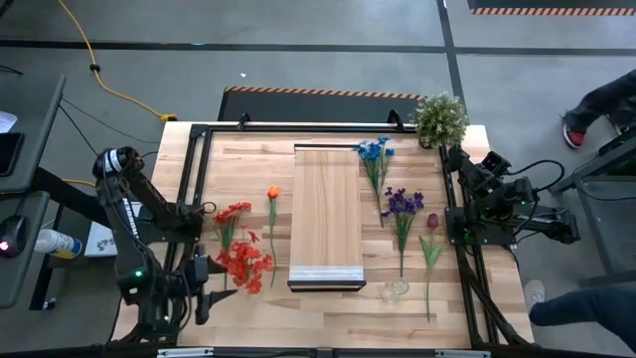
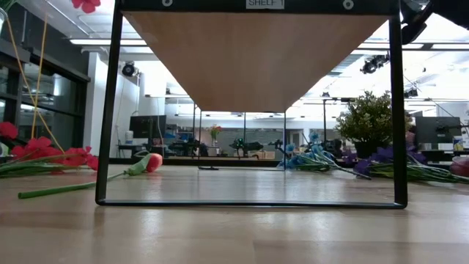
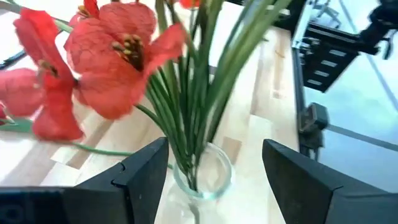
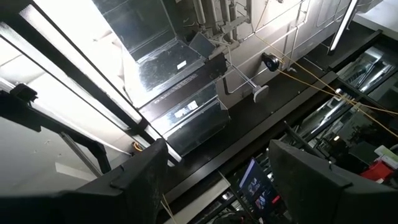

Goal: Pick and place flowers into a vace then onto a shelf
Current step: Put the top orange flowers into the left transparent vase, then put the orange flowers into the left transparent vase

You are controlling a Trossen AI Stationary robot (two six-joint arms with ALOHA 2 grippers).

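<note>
The shelf (image 1: 326, 204) is light wood with a pale strip at one end; the table (image 1: 298, 308) is pale wood in long slats; red flowers (image 1: 238, 261) lie on one side, with one orange flower (image 1: 272, 193); on the other side — blue flowers (image 1: 374, 151), purple flowers (image 1: 402, 203), one dark-red flower (image 1: 432, 221); stems are green; the bush (image 1: 440, 117) is green with pale tips; the vase (image 3: 202, 174) is clear glass.

Shelf (image 1: 327, 204): smooth light wood, matt. Worktop (image 1: 298, 318): pale slatted wood. Vase (image 3: 204, 177): clear glossy glass. Red flower (image 3: 121, 59) petals: thin, veined cloth.
</note>
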